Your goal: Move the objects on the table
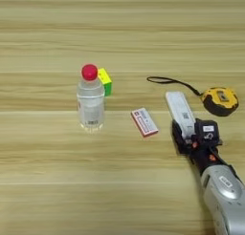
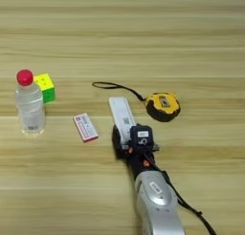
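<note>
- Over on the left of the table [image 1: 48,181], the clear red-capped plastic bottle [image 1: 90,101] stands upright, well in from every edge.
- Right behind it, poking out on its right side, sits the multicoloured puzzle cube [image 1: 105,81], yellow and green faces showing, very close to the bottle.
- Moving right, nearer the front edge, the small flat red-and-white pack [image 1: 144,122] lies flat and angled, apart from the bottle.
- Next comes the long white remote-like bar [image 1: 179,108], lying flat, running away from the front edge toward the far edge, slightly slanted.
- And here is the right gripper [image 1: 190,136], in from the bottom right on its silver forearm [image 1: 225,191]; its two black fingers [image 1: 178,136] sit either side of the bar's near end, pinching it.
- Furthest right, the yellow-black tape measure [image 1: 220,100] rests just beyond the bar, its black strap [image 1: 167,80] trailing off left toward the far edge, past the bar's far tip.
</note>
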Controlling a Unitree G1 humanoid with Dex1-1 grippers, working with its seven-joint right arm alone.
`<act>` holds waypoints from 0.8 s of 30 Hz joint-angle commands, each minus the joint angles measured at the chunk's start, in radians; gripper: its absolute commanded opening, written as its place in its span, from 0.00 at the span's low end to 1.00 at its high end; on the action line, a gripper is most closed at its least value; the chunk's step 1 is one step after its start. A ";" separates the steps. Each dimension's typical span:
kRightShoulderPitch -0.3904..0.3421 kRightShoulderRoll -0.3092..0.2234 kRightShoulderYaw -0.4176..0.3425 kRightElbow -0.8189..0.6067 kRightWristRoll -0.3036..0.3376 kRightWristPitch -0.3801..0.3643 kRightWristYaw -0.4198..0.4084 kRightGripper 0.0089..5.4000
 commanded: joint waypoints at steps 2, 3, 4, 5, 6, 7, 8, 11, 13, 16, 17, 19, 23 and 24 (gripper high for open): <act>-0.028 -0.015 0.001 -0.006 0.001 -0.005 0.006 0.54; -0.037 -0.018 -0.002 0.001 0.004 -0.005 0.010 0.54; -0.046 -0.020 -0.007 0.008 0.013 -0.002 0.017 0.54; -0.060 -0.024 -0.015 0.019 0.027 0.000 0.026 0.54; -0.079 -0.030 -0.029 0.035 0.041 0.001 0.036 0.54; -0.094 -0.036 -0.040 0.049 0.051 0.002 0.043 0.54; -0.111 -0.044 -0.049 0.062 0.058 0.001 0.050 0.54; -0.152 -0.063 -0.062 0.087 0.068 -0.002 0.068 0.54; -0.182 -0.076 -0.060 0.106 0.065 -0.003 0.081 0.54; -0.227 -0.089 -0.047 0.146 0.055 -0.012 0.100 0.54; -0.239 -0.089 -0.039 0.159 0.050 -0.017 0.105 0.54; -0.260 -0.086 -0.021 0.176 0.040 -0.025 0.112 0.54; -0.303 -0.075 0.010 0.209 0.024 -0.035 0.119 0.54; -0.316 -0.072 0.015 0.221 0.022 -0.037 0.120 0.54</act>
